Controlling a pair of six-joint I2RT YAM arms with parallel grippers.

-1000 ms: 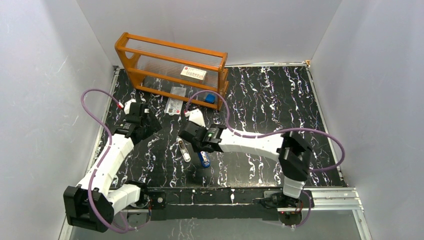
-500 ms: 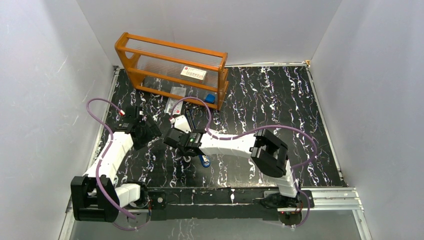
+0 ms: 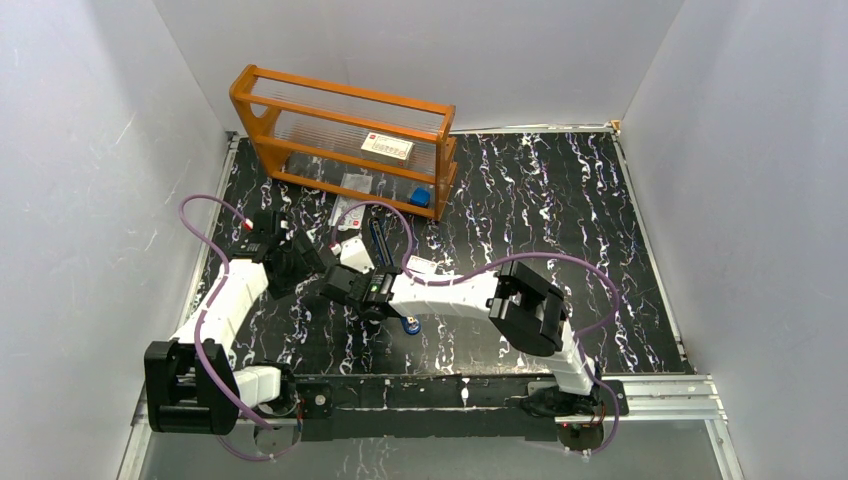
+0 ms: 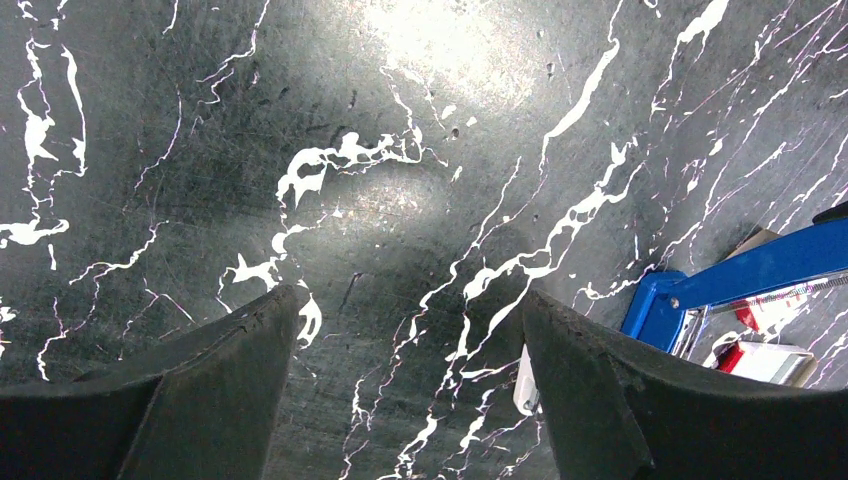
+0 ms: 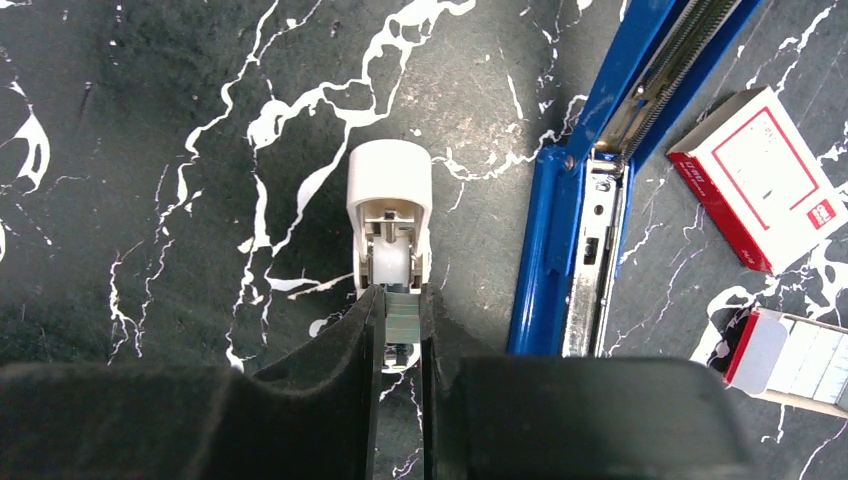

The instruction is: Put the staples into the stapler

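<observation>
In the right wrist view my right gripper is shut on a short silvery staple strip. It holds the strip at the open channel end of a small white stapler piece lying on the table. A blue stapler lies open just right of it, its metal rail exposed. A red-and-white staples box and a pale tray of staples lie further right. My left gripper is open and empty over bare table, with the blue stapler to its right. In the top view both grippers are close together at left centre.
An orange rack stands at the back left, holding a white label card and a blue object. Another small blue object lies under my right arm. Purple cables loop over the table. Walls close in on both sides.
My right arm has swung left across the table, carrying its gripper toward my left gripper. The left gripper has moved down slightly.
</observation>
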